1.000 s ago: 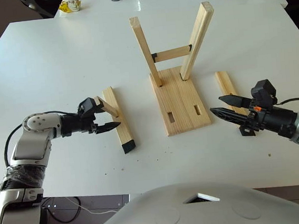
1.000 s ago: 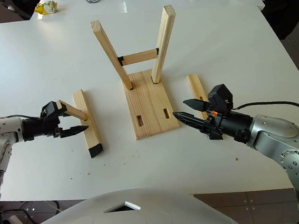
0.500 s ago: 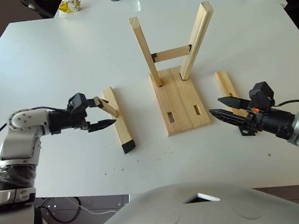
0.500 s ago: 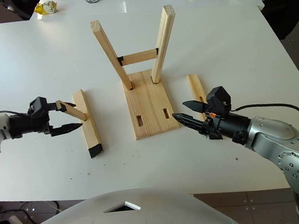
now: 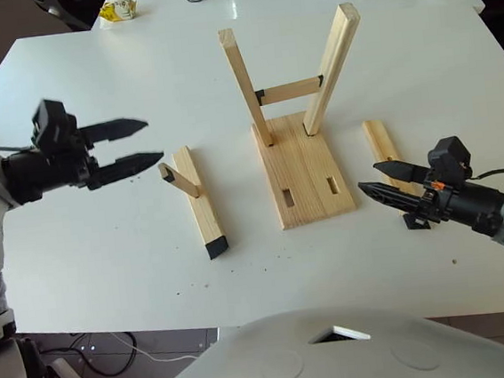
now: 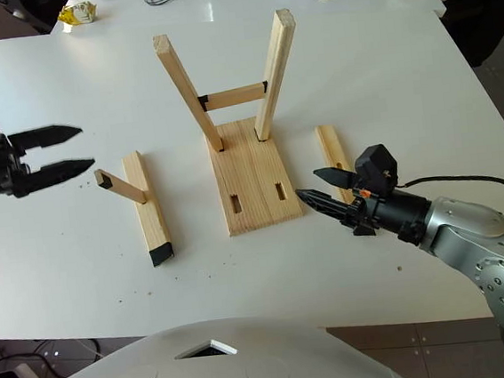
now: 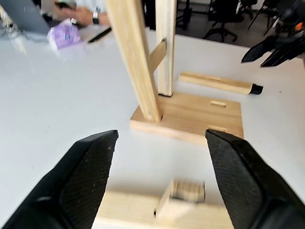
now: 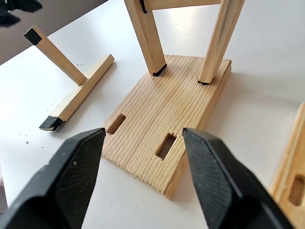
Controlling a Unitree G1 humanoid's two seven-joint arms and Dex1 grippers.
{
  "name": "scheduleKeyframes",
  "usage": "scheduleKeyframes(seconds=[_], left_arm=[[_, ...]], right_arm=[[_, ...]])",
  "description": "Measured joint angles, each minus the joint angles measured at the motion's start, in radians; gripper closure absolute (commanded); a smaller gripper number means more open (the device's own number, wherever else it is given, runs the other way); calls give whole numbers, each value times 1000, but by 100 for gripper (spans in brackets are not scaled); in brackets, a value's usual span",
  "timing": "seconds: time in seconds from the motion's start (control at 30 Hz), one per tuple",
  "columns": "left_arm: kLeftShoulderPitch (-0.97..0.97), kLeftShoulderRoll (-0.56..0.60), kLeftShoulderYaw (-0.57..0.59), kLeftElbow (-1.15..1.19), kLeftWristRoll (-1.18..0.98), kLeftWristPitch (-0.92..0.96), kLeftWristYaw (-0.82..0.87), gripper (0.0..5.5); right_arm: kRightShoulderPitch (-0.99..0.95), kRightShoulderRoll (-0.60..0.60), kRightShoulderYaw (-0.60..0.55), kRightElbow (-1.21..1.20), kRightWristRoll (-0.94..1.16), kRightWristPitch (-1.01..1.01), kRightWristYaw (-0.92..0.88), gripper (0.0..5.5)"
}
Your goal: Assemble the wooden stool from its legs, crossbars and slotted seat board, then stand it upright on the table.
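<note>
Stool parts sit on the white, glossy surface. The seat board lies flat in the middle, pale straight-grained wood. Two square-section legs stand in its far slots, splayed and joined by a short crossbar. The two near slots, small rectangles, are empty.

A third leg lies left of the board, dark-capped at its near end. Its long axis runs away from the robot, and a crossbar stub juts up from it to the left. A fourth leg lies right of the board, pointing the same way.

The left pincer hangs spread wide and empty, above and left of the third leg, and is the nearer one to it. The right pincer, also spread and empty, hovers just beside the fourth leg's near end. Judging from this, the third leg comes next.
</note>
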Motion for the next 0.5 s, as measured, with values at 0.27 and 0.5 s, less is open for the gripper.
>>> scheduleKeyframes(seconds=[0.27,0.5], left_arm=[[-18,-172,-71,-163,-13,-47,139,208],[-2,-235,-97,-107,22,-84,171,208]], right_arm=[[-74,-25,18,46,-10,0,37,252],[-96,-28,46,57,-23,0,48,252]])
